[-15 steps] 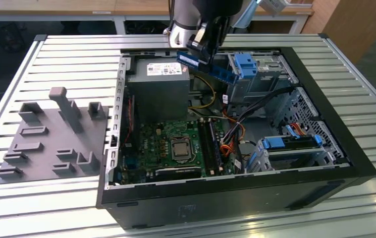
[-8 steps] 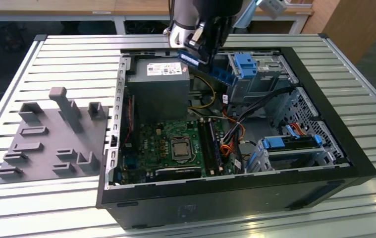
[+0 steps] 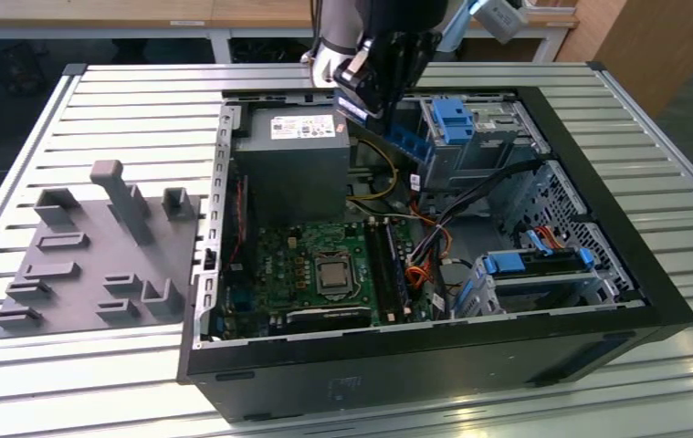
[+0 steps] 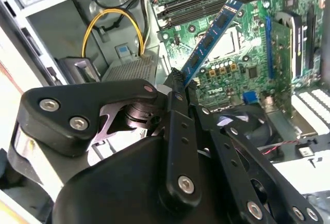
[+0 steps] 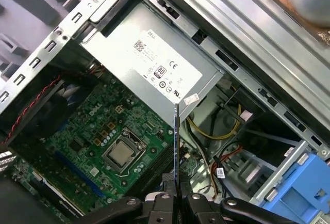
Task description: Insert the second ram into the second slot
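**Exterior view, upper centre:** the gripper (image 3: pixel 366 87) hangs over the open case (image 3: pixel 444 351), pinching the ram (image 3: pixel 353 109) at one end. The slots (image 3: pixel 392 265) lie lower in the frame, well apart from the ram.

**Second wrist view:** the fingers (image 4: pixel 180 131) are clamped on the blue ram (image 4: pixel 211 38), which juts out over the motherboard (image 4: pixel 242 74).

**First wrist view:** the ram (image 5: pixel 176 141) is seen edge-on as a thin line rising from the gripper (image 5: pixel 176 195) towards the power supply (image 5: pixel 154 64).

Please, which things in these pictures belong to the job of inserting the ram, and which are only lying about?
Belong to the job: the second ram, held in the pincer; memory slots on the motherboard.
Just lying about: power supply; grey fixture plate; blue drive-bay clips; yellow cables.
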Controlling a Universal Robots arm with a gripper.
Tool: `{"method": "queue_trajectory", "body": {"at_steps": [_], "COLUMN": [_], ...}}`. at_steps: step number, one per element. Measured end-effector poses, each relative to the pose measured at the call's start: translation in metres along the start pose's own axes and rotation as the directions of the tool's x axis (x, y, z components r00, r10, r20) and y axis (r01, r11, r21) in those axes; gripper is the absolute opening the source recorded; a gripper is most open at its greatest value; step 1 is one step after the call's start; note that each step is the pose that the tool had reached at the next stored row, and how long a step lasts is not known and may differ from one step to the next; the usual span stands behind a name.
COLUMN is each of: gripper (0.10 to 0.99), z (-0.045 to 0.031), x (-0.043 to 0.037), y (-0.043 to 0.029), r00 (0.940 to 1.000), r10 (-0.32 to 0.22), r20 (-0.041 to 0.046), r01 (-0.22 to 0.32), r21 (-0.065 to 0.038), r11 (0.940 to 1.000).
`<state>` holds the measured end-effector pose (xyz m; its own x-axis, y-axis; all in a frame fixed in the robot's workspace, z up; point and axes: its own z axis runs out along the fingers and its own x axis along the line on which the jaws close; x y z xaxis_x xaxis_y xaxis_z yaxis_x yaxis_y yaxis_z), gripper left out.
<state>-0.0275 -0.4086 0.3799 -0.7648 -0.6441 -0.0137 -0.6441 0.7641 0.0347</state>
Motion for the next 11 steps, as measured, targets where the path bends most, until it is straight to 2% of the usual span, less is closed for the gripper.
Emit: {"method": "queue_trajectory", "body": {"at_steps": [5, 11], "gripper": [0.141, 0.141], "z": [0.0001, 0.0], "x": [0.004, 0.0117], "y": [-0.0047, -0.0139], "r00": [1.0, 1.0], "r10": [0.005, 0.005], "r20": [0.0004, 0.0003], "r01": [-0.005, -0.005], "r21": [0.0, 0.0], "r11": [1.0, 1.0]}}
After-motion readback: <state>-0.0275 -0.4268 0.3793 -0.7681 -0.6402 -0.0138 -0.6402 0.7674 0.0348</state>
